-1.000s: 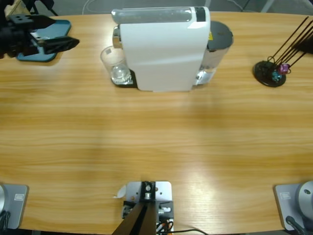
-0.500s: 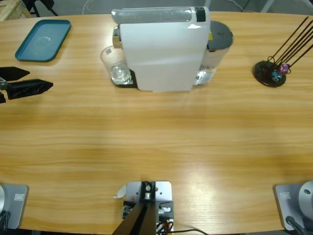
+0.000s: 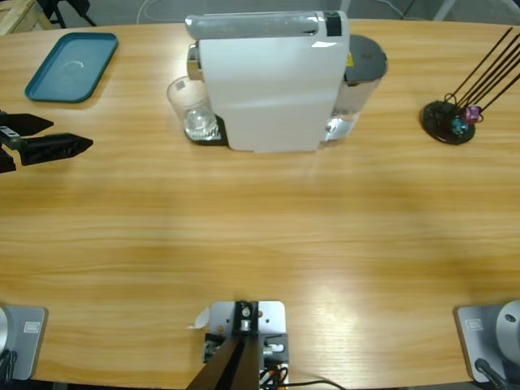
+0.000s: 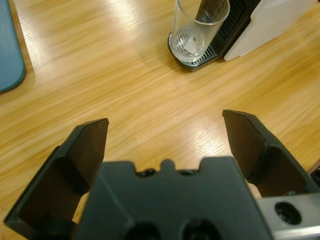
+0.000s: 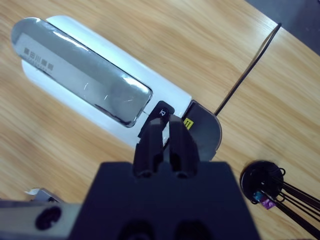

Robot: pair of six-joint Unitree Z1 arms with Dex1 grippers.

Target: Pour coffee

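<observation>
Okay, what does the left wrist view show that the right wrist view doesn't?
Only the left wrist view shows the clear drinking glass on the black drip tray, the blue plastic tray and the open left gripper. Only the right wrist view shows the black wire capsule stand and the shut right gripper. Both show the white coffee machine and wooden table.

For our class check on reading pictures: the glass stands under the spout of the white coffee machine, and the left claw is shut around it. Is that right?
Not quite. The glass does stand under the spout of the white coffee machine, but the left claw is open and well apart from it, over bare table. The left wrist view shows this.
</observation>
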